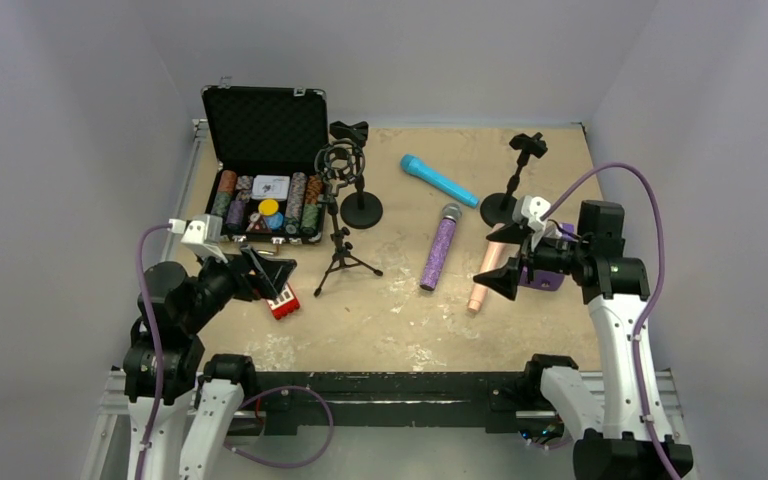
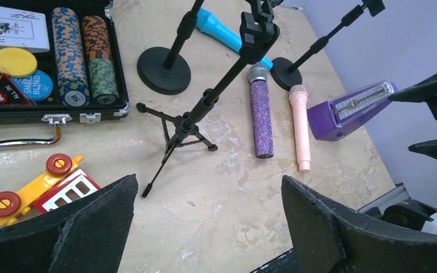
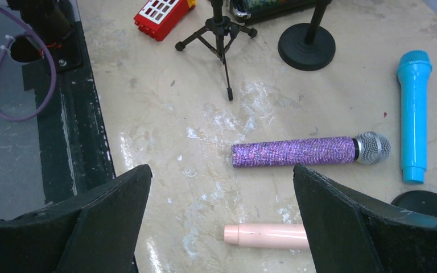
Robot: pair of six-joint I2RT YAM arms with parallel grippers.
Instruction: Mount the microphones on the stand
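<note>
Three microphones lie flat on the table: a glittery purple one [image 1: 439,252] [image 2: 261,116] [image 3: 293,152] with a silver mesh head, a pale pink one [image 1: 484,277] [image 2: 300,129] [image 3: 262,235] to its right, and a bright blue one [image 1: 438,178] [image 2: 219,29] [image 3: 414,116] farther back. A black tripod stand [image 1: 339,235] [image 2: 205,105] [image 3: 221,27] rises left of them. Two round-base stands [image 1: 361,208] [image 1: 506,203] stand behind. My left gripper [image 1: 272,268] [image 2: 209,187] hovers open near the tripod's left. High above the pink microphone, my right gripper [image 1: 485,262] [image 3: 222,176] is open and holds nothing.
An open black case [image 1: 265,125] [image 2: 45,116] of poker chips sits at the back left. A red and yellow toy truck [image 1: 282,300] [image 2: 40,190] [image 3: 162,14] lies under my left gripper. A purple metronome [image 1: 548,272] [image 2: 347,111] stands beside my right gripper.
</note>
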